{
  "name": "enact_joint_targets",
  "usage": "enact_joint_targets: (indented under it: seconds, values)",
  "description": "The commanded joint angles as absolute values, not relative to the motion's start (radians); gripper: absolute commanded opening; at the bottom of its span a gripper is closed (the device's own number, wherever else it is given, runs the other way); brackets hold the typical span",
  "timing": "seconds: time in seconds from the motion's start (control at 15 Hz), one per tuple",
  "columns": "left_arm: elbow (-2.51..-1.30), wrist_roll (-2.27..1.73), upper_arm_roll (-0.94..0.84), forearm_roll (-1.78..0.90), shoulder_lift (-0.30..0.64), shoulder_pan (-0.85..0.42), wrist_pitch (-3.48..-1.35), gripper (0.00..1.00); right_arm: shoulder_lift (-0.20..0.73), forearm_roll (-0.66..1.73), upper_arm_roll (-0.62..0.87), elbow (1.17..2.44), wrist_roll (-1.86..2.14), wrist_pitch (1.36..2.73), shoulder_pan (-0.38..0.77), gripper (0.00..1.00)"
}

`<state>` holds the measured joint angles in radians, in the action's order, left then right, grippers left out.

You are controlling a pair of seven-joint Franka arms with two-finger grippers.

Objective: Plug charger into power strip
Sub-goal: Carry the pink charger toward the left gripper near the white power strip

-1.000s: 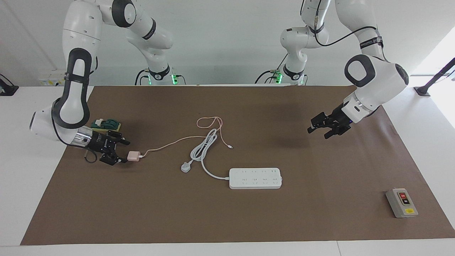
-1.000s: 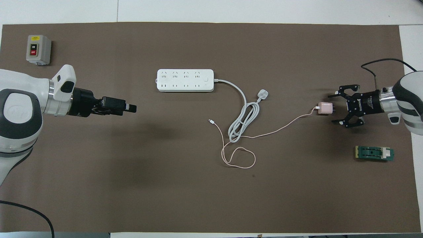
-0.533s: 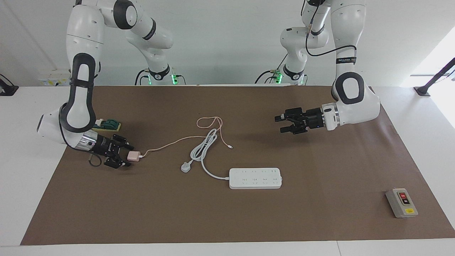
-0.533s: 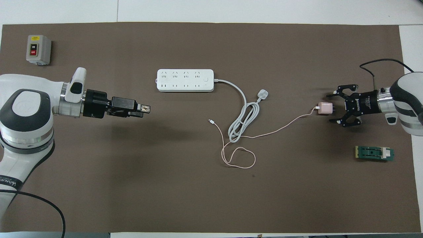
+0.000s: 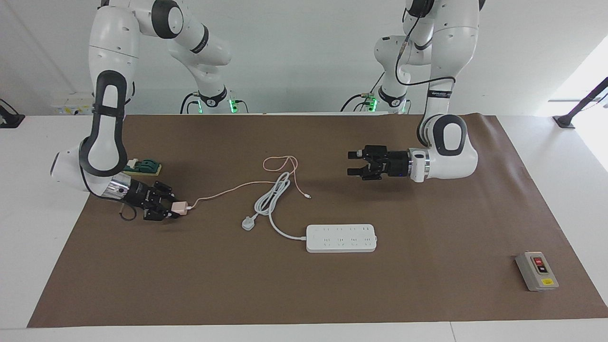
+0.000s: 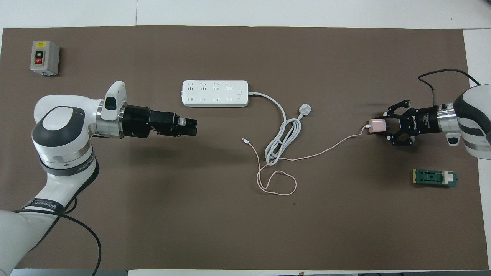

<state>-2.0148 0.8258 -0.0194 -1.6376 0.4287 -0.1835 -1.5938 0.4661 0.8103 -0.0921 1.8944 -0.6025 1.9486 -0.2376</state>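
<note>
My right hand [image 5: 167, 207] [image 6: 383, 125] is down at the counter [image 5: 427, 304] [image 6: 230, 237] near the right arm's end, its fingers [image 6: 388, 114] closed in on either side of the charger [image 5: 179, 207] [image 6: 376, 125], which sits between them on the brown mat. The charger's cable side faces the middle of the counter; its other end points into my hand, and I cannot make out the prongs. Its thin pink cable [image 5: 223, 191] [image 6: 326, 147] runs from the cube toward the middle, loops nearer to the robots, and ends in a small connector lying loose beside the coiled white cord [image 5: 273, 197] [image 6: 282, 138].

My left hand [image 5: 352, 163] [image 6: 193, 127] is raised over bare mat, pointing sideways toward the right arm's end; its fingers are wide apart. In the overhead view it sits a little nearer to the robots than the power strip [image 5: 341, 238] [image 6: 215, 93].

The power strip lies flat with its sockets facing up, its long axis running between the two ends of the counter, well apart from the charger. Its cord leaves the end toward the right arm and ends in a white plug [image 5: 247, 223] [image 6: 305, 110].

A grey switch box [image 5: 536, 270] [image 6: 45, 57] sits toward the left arm's end, and a small green part [image 5: 142, 166] [image 6: 434, 178] lies near my right hand.
</note>
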Motion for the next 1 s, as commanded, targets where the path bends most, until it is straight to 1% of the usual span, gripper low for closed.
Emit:
enact_joint_targets:
  seconds: [0.0, 0.13, 0.47, 0.73, 0.8, 0.93]
  values:
    - [-1.990, 0.836, -0.005, -1.712, 0.429, -0.216, -1.582, 0.97, 0.459, 0.838, -0.087, 1.904, -0.589, 1.961, -0.215, 0.00]
    - [-1.971, 0.833, -0.005, -1.743, 0.431, -0.218, -1.589, 0.98, 0.440, 0.836, -0.084, 1.873, -0.639, 1.928, -0.192, 0.00]
    - [-1.999, 0.838, -0.003, -1.743, 0.430, -0.238, -1.686, 0.99, 0.361, 0.836, -0.086, 1.835, -0.813, 1.927, -0.062, 0.00]
    - [-2.020, 0.833, -0.005, -1.743, 0.425, -0.239, -1.707, 0.99, 0.344, 0.838, -0.084, 1.770, -0.975, 1.937, 0.043, 0.00]
    - [-2.022, 0.833, -0.005, -1.743, 0.423, -0.239, -1.706, 0.99, 0.345, 0.841, -0.084, 1.761, -1.017, 1.947, 0.076, 0.00]
    - [-2.022, 0.827, -0.005, -1.743, 0.423, -0.239, -1.703, 0.99, 0.347, 0.847, -0.083, 1.752, -1.078, 2.012, 0.141, 0.00]
